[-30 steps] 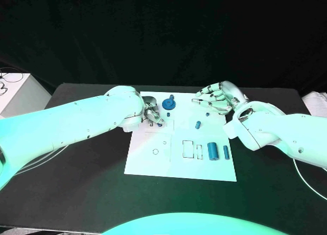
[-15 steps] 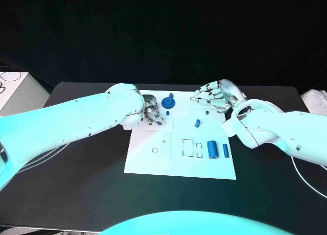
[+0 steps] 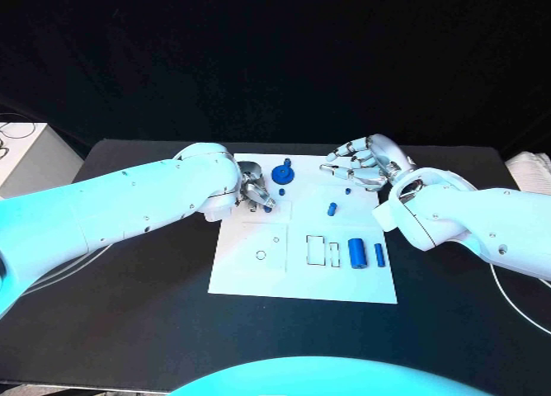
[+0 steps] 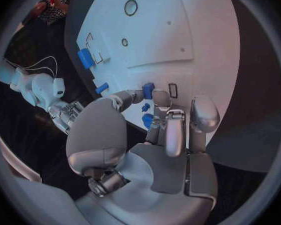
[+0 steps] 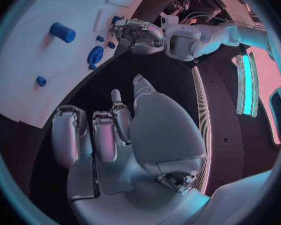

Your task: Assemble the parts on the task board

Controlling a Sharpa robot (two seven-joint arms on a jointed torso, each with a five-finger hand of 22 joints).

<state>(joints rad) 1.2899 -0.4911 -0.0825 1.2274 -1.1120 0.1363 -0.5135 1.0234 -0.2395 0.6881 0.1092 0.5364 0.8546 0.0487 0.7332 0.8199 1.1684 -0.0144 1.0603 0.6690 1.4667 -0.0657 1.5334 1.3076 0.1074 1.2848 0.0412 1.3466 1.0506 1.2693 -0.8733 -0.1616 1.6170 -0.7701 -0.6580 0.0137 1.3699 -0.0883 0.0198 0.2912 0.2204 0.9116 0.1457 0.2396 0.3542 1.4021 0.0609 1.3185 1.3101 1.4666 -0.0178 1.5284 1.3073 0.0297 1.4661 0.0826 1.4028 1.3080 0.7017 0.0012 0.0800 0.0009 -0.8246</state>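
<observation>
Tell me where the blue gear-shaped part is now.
In the head view, the blue gear-shaped part stands at the task board's far edge, between the left hand and right hand.

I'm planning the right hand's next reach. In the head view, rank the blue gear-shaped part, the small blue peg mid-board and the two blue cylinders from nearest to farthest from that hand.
From the right hand:
1. Small blue peg, mid-board, just below the hand and toward the robot.
2. Blue gear-shaped part, at the board's far edge, close to the left hand; nearly level with the peg for distance, hard to separate.
3. Two blue cylinders, near-right part of the task board.
</observation>
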